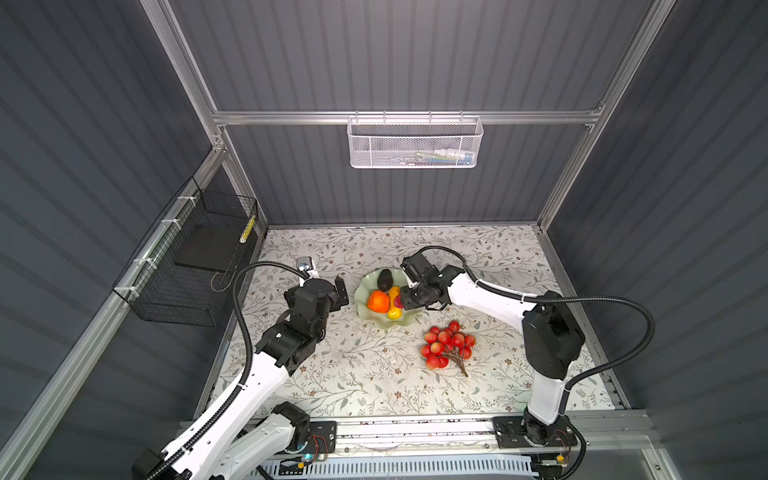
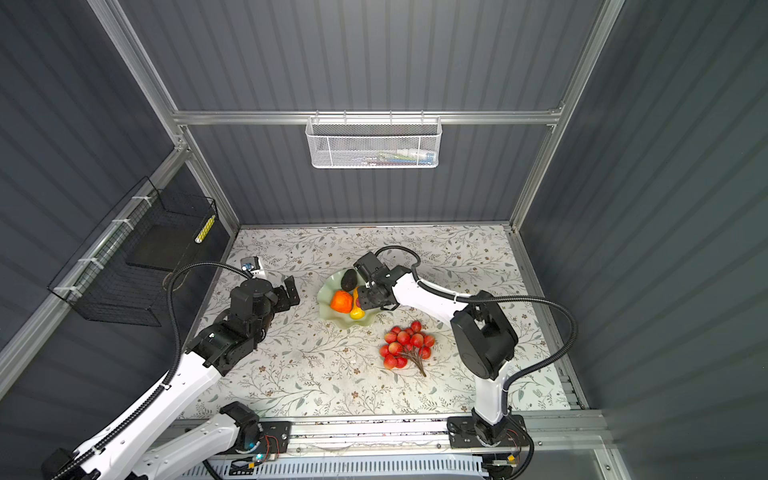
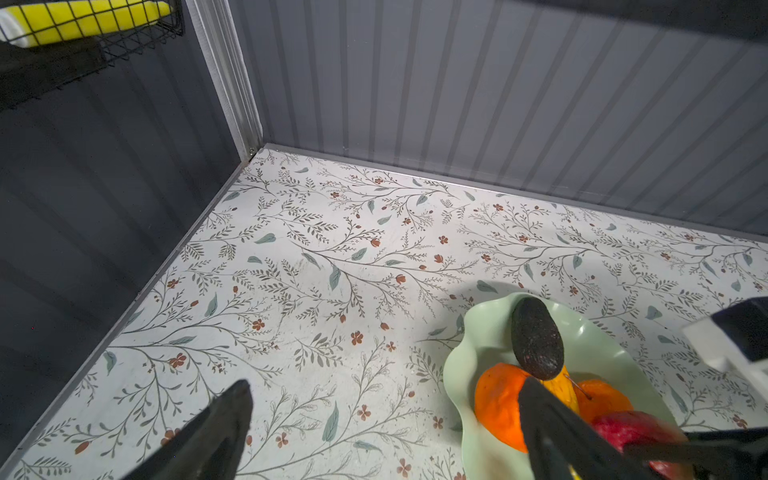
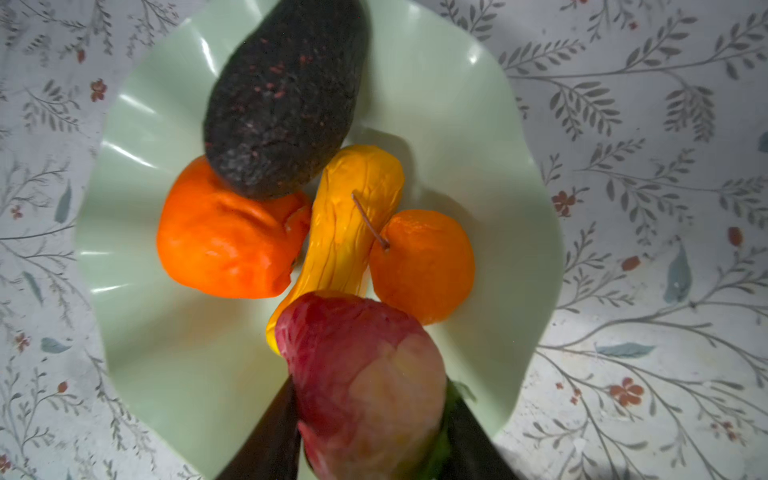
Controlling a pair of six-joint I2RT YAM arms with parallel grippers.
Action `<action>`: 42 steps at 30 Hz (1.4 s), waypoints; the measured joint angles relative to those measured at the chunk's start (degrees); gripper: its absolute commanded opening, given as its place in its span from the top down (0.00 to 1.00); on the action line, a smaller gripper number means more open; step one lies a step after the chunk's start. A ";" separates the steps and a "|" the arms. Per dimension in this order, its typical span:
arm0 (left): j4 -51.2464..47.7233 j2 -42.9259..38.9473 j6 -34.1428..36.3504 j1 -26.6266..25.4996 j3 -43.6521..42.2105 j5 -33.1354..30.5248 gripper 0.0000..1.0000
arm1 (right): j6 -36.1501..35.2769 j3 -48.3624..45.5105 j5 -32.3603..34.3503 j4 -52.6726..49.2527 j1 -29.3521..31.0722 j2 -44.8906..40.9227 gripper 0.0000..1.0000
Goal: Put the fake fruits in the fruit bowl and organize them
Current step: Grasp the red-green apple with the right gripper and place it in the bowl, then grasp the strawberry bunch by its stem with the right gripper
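Note:
The pale green fruit bowl [image 1: 365,312] [image 4: 137,332] sits mid-table. In it lie a dark avocado [image 4: 286,99], a larger orange fruit [image 4: 228,245], a long yellow fruit [image 4: 349,224] and a small orange [image 4: 424,266]. My right gripper [image 1: 401,300] [image 4: 370,390] hangs over the bowl's right side, shut on the red strawberry-like fruit [image 4: 365,374], which hovers above the yellow fruit's end. The bunch of small red fruits [image 1: 446,345] [image 2: 407,343] lies on the table to the front right of the bowl. My left gripper [image 1: 343,293] [image 3: 384,390] stands open and empty just left of the bowl.
A black wire basket [image 1: 187,266] hangs on the left wall with a yellow item in it. A white mesh basket [image 1: 413,143] hangs on the back wall. Grey walls close the floral table [image 1: 374,382] on three sides.

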 measured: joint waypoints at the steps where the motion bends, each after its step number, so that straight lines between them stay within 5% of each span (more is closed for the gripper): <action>1: 0.04 -0.26 -0.04 0.00 -0.09 0.00 0.00 | -0.31 0.07 0.04 0.02 -0.15 0.63 0.38; 6: 0.04 -0.52 -0.07 0.00 -0.17 -0.02 0.00 | -1.14 0.31 0.59 0.22 -0.22 0.59 0.21; 12: 0.09 -0.52 -0.07 0.00 -0.17 0.00 0.00 | -0.85 -2.62 1.95 0.55 -0.22 -7.28 0.15; 23: 0.57 -0.59 -0.20 0.07 -1.03 0.11 0.00 | 4.59 -29.38 6.69 -2.60 0.46 -44.02 0.33; 31: 0.72 -0.28 -0.20 0.11 -1.05 0.24 0.00 | 19.21 -48.28 8.07 -14.49 11.15 -61.20 0.34; 36: 0.72 0.11 -0.20 0.11 -1.05 0.22 0.00 | 24.17 -52.48 7.72 -13.20 12.98 -61.46 0.34; 42: 0.66 0.39 -0.20 0.11 -1.05 0.20 0.00 | 25.00 -53.07 7.30 -6.19 11.47 -52.09 0.38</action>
